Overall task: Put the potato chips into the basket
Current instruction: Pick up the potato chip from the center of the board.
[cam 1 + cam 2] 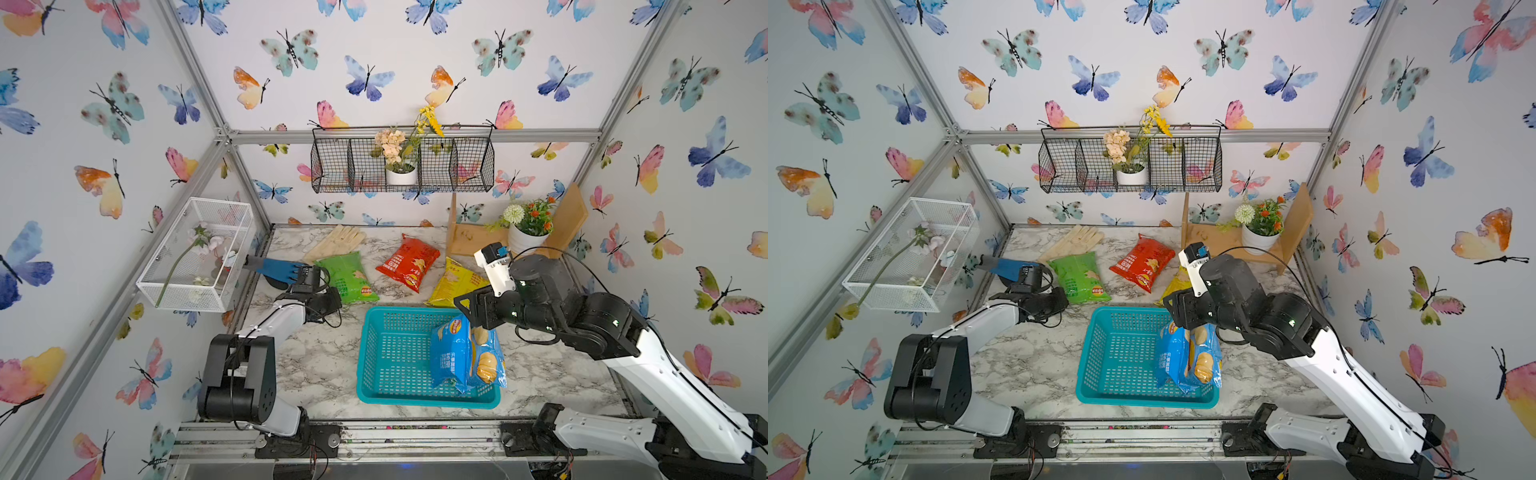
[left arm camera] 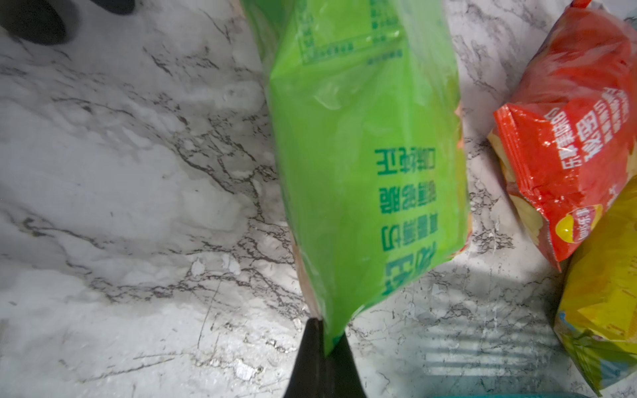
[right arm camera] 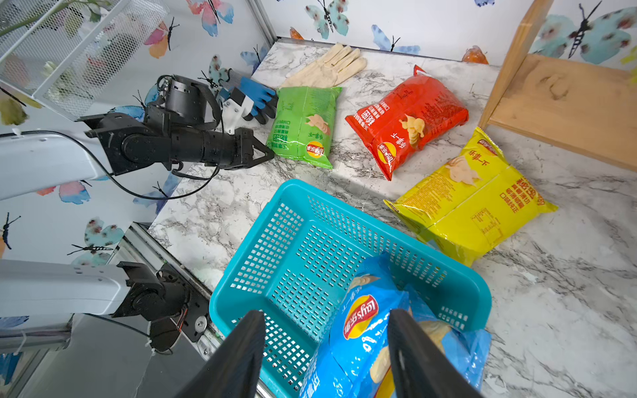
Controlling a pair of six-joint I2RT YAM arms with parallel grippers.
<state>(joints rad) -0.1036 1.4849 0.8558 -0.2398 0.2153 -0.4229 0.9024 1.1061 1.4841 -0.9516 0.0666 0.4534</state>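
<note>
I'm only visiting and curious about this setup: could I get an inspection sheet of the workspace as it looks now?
Surface: marble tabletop, no spills seen.
Job's things: blue bags upright in the teal basket; green bag, red bag and yellow bag lie outside it.
Clutter: beige glove, blue glove.
Grippers: left gripper shut on the green bag's edge; right gripper open above the blue bags.
Cables: black cables loop beside both arms.
Surroundings: butterfly walls, black wire basket, white mesh box, wooden shelf, potted plant.
</note>
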